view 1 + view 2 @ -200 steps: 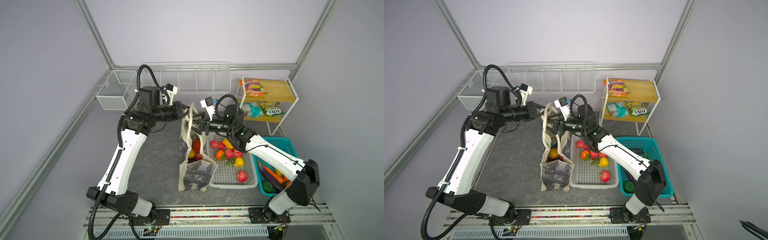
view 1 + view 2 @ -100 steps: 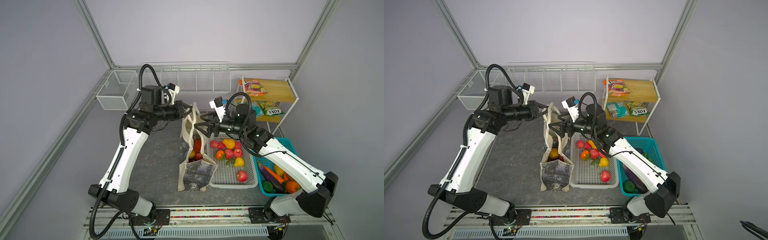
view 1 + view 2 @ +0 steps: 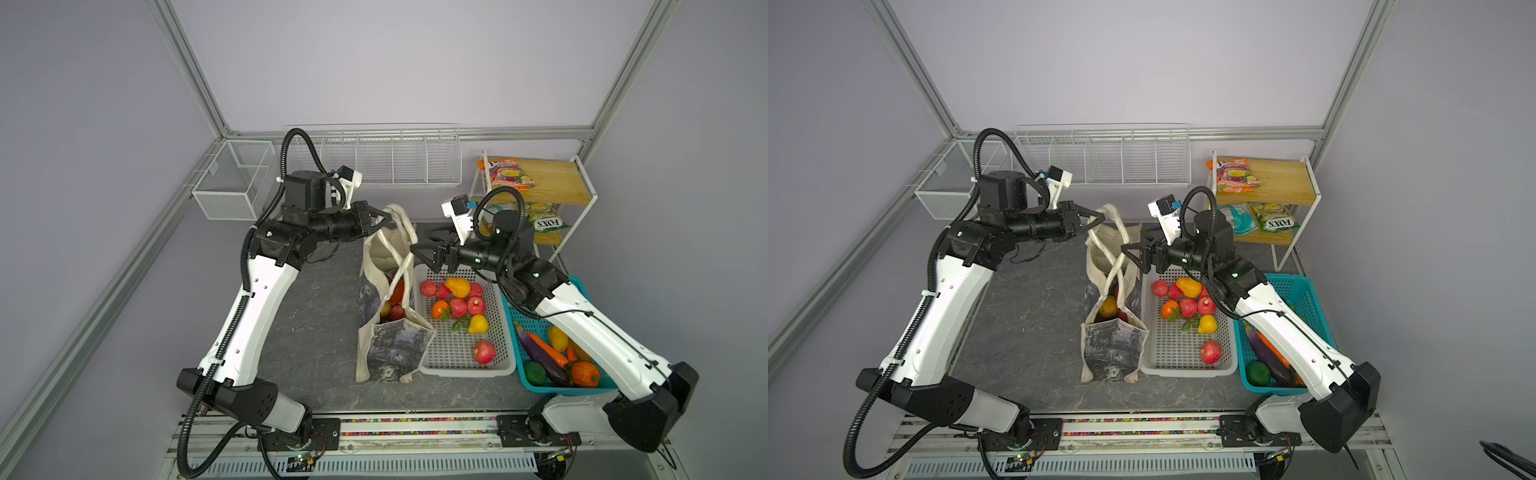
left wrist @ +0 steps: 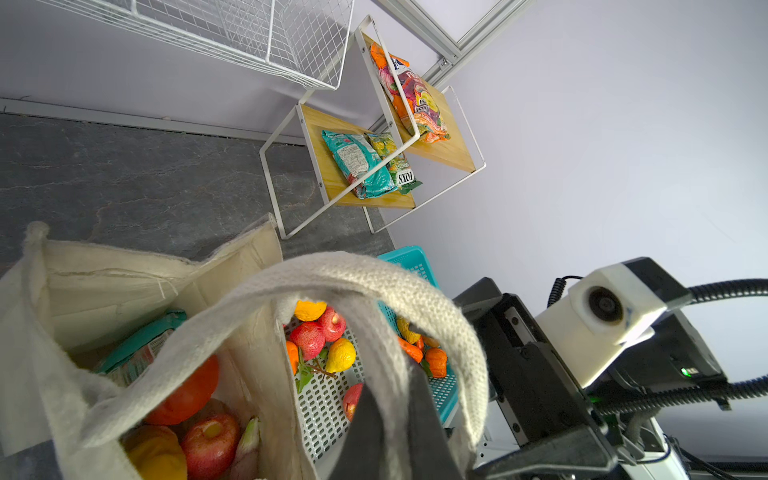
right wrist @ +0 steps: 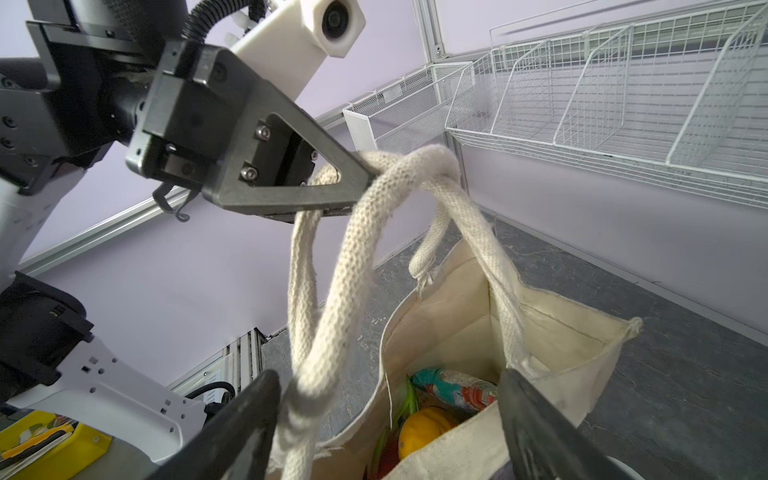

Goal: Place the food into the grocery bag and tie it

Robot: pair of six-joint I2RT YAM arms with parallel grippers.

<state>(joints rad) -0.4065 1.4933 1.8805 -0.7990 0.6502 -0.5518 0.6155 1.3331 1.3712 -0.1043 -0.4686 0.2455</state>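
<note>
Two arms meet over the dark desk (image 3: 316,299), where the grocery bag (image 3: 395,345) stands upright, its lower corner against the white basket (image 3: 465,371); the teal basket (image 3: 561,390) sits further right. We judge the packing done and the tying step in hand, though loose fruit remains in the white basket. The left end effector (image 3: 386,214) is clamped together on the strap handles (image 5: 374,199) above the bag's mouth, and the straps cross each other just below that clamp. The right end effector (image 3: 419,244) hangs close to the bag's far rim with its fingers (image 5: 249,419) spread wide apart and gripping nothing; one strap runs right beside a finger. Inside the bag we see a red apple (image 4: 210,440) and the teal snack packet (image 4: 137,353) among other fruit. Several things could go wrong from here. The soft canvas seems held up mostly by the left clamp, so a sideways pull could tip the bag onto the white basket and spill the fruit. The knit straps could slide out of the narrow clamp under that load. The open right fingers might close on one strap only, or snag the canvas rim, leaving a loose twist and no knot.
</note>
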